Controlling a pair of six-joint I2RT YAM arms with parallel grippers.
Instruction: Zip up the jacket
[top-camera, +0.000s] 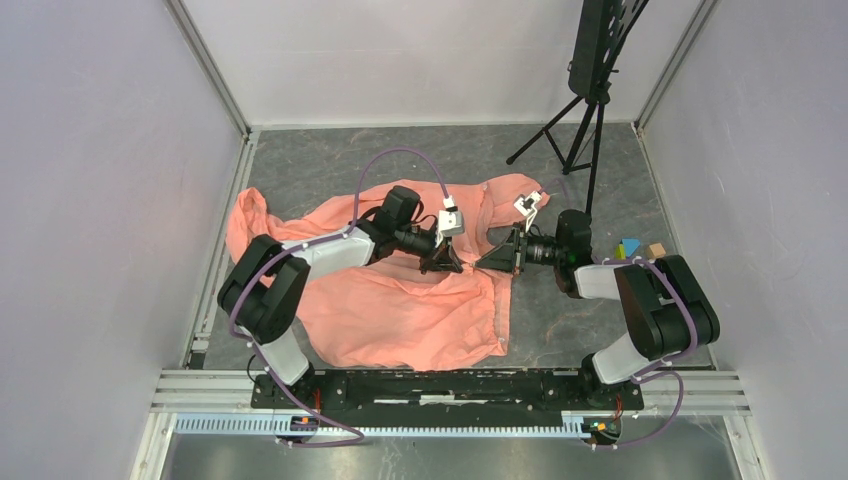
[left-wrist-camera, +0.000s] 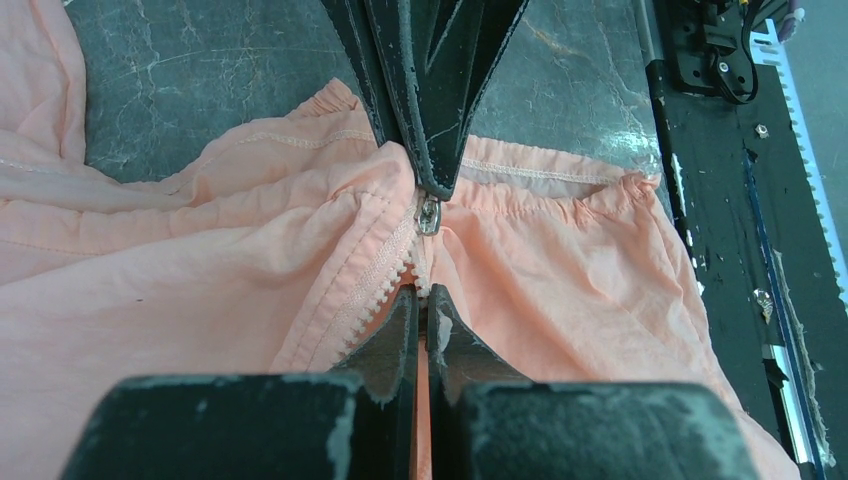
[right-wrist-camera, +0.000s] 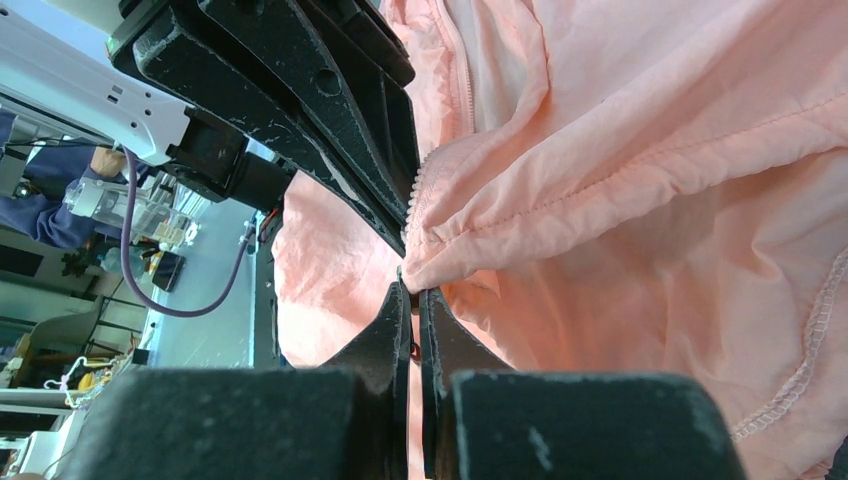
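Jacket (top-camera: 390, 310): salmon-pink, spread crumpled on the grey table (top-camera: 330, 160). It lies left of centre, with one side running out under the left arm.

Left gripper (left-wrist-camera: 421, 300): jaws pressed together on the pale zipper teeth (left-wrist-camera: 385, 270), just short of the slider. Loose fabric is ridged up to one side of the pinch.

Zipper slider (left-wrist-camera: 428, 215): metal, close to the gathered hem (left-wrist-camera: 560, 180), so the zip is barely started.

Right gripper (right-wrist-camera: 412, 292): jaws likewise closed to a sliver, nipping the jacket's folded edge at the slider end. Its tips are nearly touching the left gripper's. I cannot tell whether the pull tab itself is between the pads.

Further right, off the cloth: a black tripod (top-camera: 590, 130) and small coloured blocks (top-camera: 630, 247). Neither is involved.

Risks, as judgement:
- If the right pinch is on cloth and not on the tab, a pull would drag the jacket and leave the slider where it is.
- The ridge of slack beside the teeth could feed into the slider and jam it.
- The fabric is thin and slippery, so either pinch may slide off under tension.
- The fingers are very close, so any inward motion could knock them together.
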